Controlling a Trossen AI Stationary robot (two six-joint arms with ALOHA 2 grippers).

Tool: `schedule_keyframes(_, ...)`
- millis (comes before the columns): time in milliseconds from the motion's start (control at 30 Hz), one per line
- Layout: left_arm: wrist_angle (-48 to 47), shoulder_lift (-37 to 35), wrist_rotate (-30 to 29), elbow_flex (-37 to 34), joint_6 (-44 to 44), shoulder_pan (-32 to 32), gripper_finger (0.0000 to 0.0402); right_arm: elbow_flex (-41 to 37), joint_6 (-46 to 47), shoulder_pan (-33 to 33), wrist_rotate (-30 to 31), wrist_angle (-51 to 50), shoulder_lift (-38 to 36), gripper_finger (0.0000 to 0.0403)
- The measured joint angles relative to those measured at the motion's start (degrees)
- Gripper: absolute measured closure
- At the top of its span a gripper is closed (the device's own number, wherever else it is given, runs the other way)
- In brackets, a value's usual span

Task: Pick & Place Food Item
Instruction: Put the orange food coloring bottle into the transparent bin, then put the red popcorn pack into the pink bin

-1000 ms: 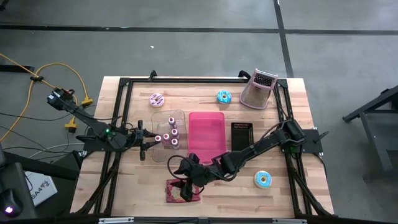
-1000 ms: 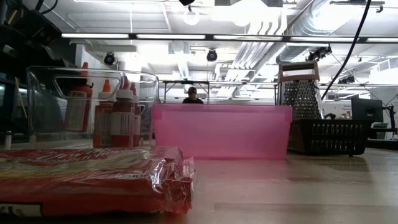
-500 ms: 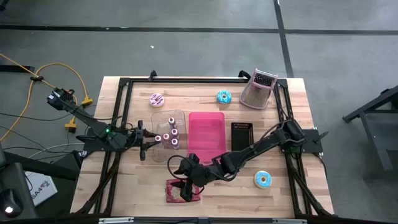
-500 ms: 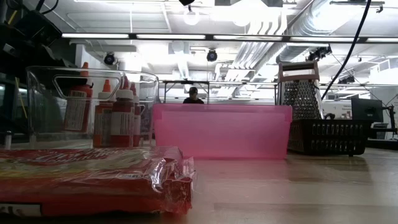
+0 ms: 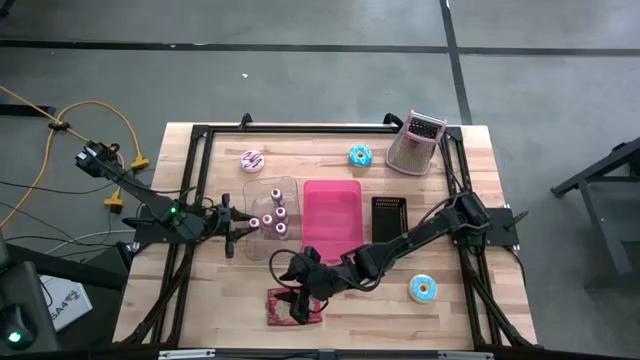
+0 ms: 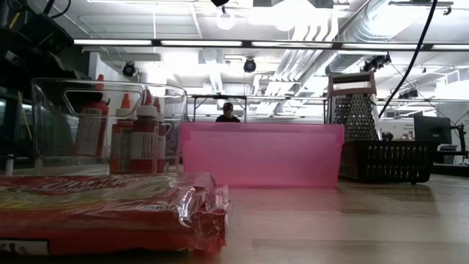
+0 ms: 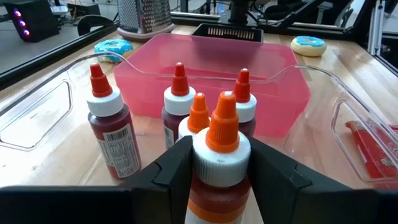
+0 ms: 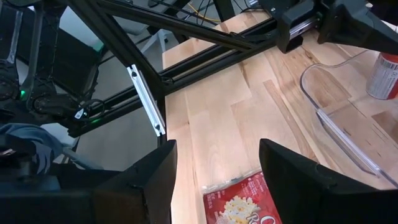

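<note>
A red crinkly food packet [image 5: 295, 307] lies flat on the table near its front edge; it also shows in the low view [image 6: 110, 213]. My right gripper [image 5: 297, 295] hovers over it, open, and the packet's end [image 8: 239, 202] shows between the spread fingers with no touch visible. My left gripper [image 5: 240, 222] is at the left end of a clear tray [image 5: 272, 240] that holds several sauce bottles. It is shut on the nearest bottle [image 7: 221, 149], which has a white cap and an orange tip. My left gripper pinches the bottle between its two fingers at the white cap and neck [image 7: 219, 163]. The fingers [image 7: 180, 165] come level from the table's left side. The bottle stands upright; its base is hidden by the gripper.
A pink bin [image 5: 332, 215] and a black basket [image 5: 389, 215] stand at the table's middle. A pink donut [image 5: 252, 160], a blue donut [image 5: 360, 155] and a grater [image 5: 416, 143] are at the back, and another blue donut [image 5: 422, 289] is at the front right.
</note>
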Motion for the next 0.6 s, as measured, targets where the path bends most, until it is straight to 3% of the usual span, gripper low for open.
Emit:
schedule_keyframes(200, 0.1, 0.3, -0.1, 0.1, -0.1, 0.0, 0.0242, 0.0, 0.0, 0.0, 0.0, 0.0, 0.0, 0.0188)
schedule_keyframes(600, 0.1, 0.3, -0.1, 0.1, -0.2, 0.0, 0.024, 0.0, 0.0, 0.0, 0.0, 0.0, 0.0, 0.0188)
